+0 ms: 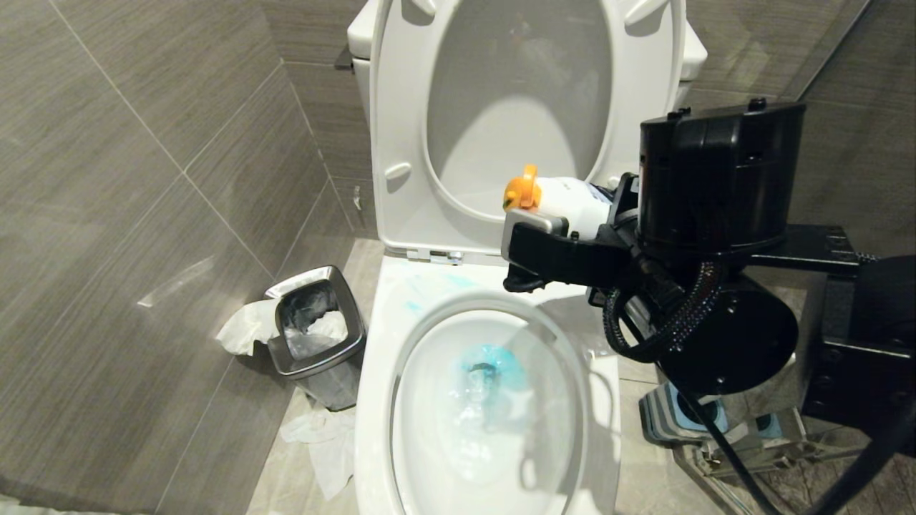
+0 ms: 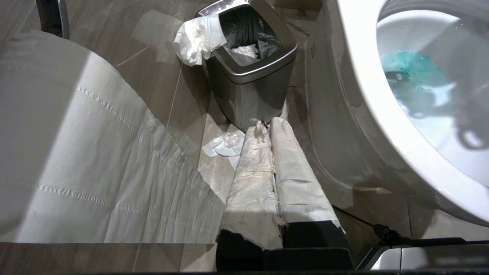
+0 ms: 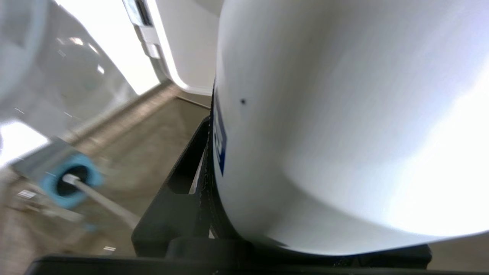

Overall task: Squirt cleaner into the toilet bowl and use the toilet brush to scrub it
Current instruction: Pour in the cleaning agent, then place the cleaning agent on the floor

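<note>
While the right gripper [image 1: 572, 236] hangs above the far right edge of the toilet bowl [image 1: 372, 400], it has its fingers clamped around the cleaner [image 1: 569, 200], the white bottle lying roughly level with its orange cap [image 1: 522, 189] pointing left, toward the raised seat [image 1: 401, 143]. From the right wrist the bottle's white body [image 3: 344, 114] fills most of the right half, pressed against one black finger [image 3: 183, 179], with a sliver of navy label [image 3: 219, 141] at its edge. Below and just left of the gripper, the bowl's water holds a blue-green patch of cleaner liquid [image 1: 490, 361], and faint blue streaks mark the rim's far left part [image 1: 415, 300].

On the floor to the right of the toilet, beneath the arm, stands a blue-grey holder [image 3: 70, 183] with the toilet brush [image 3: 99, 200] handle slanting out of it; its bristle head is hidden inside.

Left of the bowl, close to the wall, sits a steel waste bin [image 1: 315, 336] with crumpled tissue [image 1: 247, 325] draped over its rim and more paper on the floor [image 1: 322, 443] beside it. That leaves only a narrow strip of tile between bin and bowl. The left gripper [image 2: 273, 126] is low on that side, its paper-wrapped fingers pressed together and empty, pointing at the bin, with a white paper roll [image 2: 76, 152] near it.
</note>
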Controlling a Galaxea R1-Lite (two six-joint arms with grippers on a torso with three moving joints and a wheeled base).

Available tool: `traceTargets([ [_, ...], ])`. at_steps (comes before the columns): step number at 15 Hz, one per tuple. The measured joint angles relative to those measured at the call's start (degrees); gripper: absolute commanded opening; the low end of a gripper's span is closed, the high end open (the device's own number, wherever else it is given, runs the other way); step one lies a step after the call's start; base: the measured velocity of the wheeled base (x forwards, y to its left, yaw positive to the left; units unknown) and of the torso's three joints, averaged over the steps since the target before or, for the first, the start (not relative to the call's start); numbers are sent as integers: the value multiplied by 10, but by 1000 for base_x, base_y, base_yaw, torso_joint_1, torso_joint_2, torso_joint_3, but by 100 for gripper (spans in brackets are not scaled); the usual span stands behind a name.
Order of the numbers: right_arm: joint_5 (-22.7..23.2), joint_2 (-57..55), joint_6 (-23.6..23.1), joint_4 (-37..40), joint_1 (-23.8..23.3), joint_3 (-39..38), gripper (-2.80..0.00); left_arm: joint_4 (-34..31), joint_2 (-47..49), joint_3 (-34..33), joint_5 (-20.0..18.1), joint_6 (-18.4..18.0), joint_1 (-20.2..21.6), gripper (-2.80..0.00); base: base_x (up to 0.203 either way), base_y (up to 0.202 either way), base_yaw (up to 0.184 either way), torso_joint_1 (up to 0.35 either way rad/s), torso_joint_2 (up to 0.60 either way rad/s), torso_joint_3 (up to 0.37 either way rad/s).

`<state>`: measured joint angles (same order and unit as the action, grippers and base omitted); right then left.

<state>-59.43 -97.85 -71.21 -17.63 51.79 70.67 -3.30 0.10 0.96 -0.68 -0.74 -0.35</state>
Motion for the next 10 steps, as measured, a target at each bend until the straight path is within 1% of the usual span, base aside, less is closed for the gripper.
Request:
traceTargets([
  [5,2,10,135,-1,-13,-13,-280,0,0,0,1,1,0,-280,0,0,0,0,0,0],
  [8,4,15,233,3,-32,-14,-280,0,0,0,1,0,0,-280,0,0,0,0,0,0],
  [10,12,24,313,29,-38,-16,-280,0,0,0,1,1,0,-280,0,0,0,0,0,0],
])
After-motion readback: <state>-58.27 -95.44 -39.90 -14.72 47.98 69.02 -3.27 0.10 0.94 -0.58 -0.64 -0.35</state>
